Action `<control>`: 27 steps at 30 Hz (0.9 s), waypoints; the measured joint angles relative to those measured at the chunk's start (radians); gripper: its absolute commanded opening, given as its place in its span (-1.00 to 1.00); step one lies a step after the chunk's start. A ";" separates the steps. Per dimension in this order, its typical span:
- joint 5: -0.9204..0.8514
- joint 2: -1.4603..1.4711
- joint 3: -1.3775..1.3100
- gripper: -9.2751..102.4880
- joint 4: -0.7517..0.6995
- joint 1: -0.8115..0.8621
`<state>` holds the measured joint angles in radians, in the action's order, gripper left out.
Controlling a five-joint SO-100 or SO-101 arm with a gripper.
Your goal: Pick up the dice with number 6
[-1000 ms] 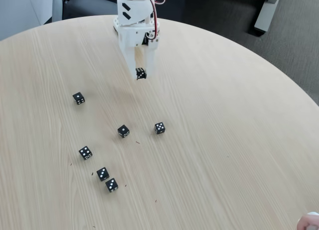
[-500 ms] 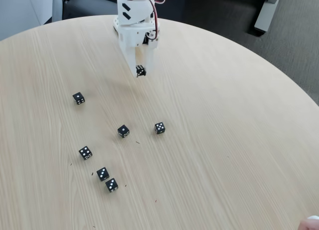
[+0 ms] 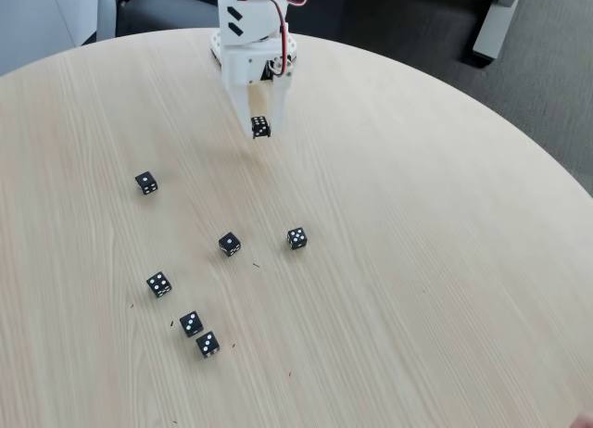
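The dice (image 3: 229,244) are coloured black with white pips. The table (image 3: 417,261) is patterned in pale wood grain. The gripper (image 3: 260,127) is made in white.

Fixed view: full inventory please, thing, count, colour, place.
Table: one, round, light wood, holds everything.
Held die: one, black with white pips, between the gripper fingers, up off the table; top pips too small to count.
Loose dice: six, black with white pips, on the table: left; centre pair and; lower left.
Floor: dark grey, beyond the table's edge.
Gripper: one, white, top centre, pointing down, shut on the held die.
Arm: one, white, red wires.
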<state>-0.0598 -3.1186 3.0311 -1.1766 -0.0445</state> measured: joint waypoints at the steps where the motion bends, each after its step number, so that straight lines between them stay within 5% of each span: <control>1: 0.020 0.000 0.000 -0.83 0.000 0.000; 27: 0.109 0.000 0.000 -0.83 0.000 0.000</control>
<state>0.0491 -3.1186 3.0311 -1.1766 -0.0445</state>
